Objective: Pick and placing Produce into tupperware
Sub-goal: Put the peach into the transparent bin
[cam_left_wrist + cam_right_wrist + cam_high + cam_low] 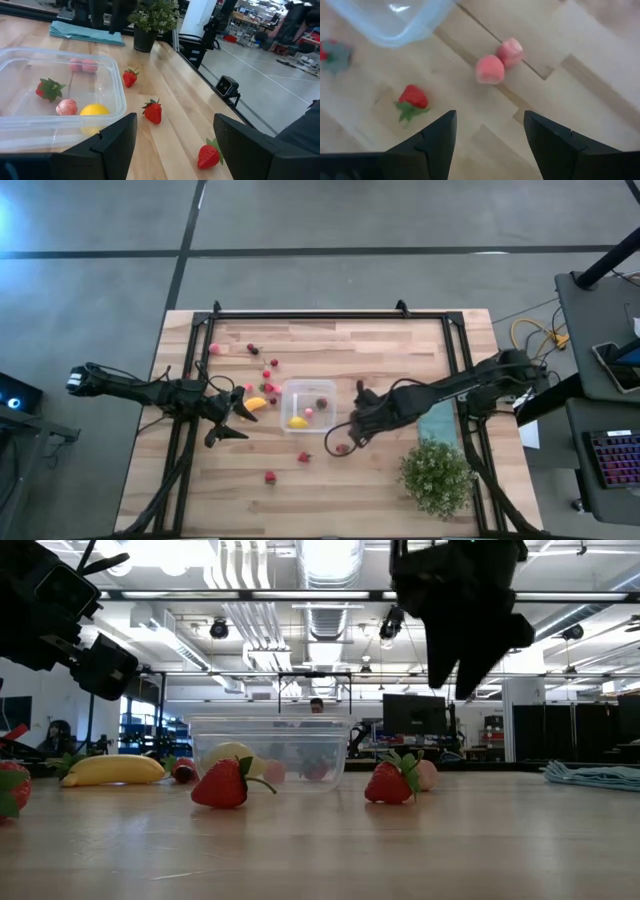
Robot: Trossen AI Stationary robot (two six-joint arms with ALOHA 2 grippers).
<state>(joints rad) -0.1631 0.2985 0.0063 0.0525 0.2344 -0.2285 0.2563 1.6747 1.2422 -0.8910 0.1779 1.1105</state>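
Note:
The tupperware (308,406) is a clear box at mid-table. It holds a yellow lemon (94,109), a pink piece (66,106) and a strawberry (46,88). My left gripper (238,425) hovers open just left of the box, beside the orange-yellow curved piece (256,404). My right gripper (348,440) hangs open above two pink pieces (490,69) lying on the wood right of the box's near corner. In the right wrist view, a strawberry (412,97) lies close by. Other berries (268,370) are scattered left of and beyond the box.
More strawberries lie near the table's near edge (304,457) (270,476). A potted green plant (436,475) stands at the near right, with a teal cloth (440,420) beyond it under the right arm. A black frame (330,313) borders the table.

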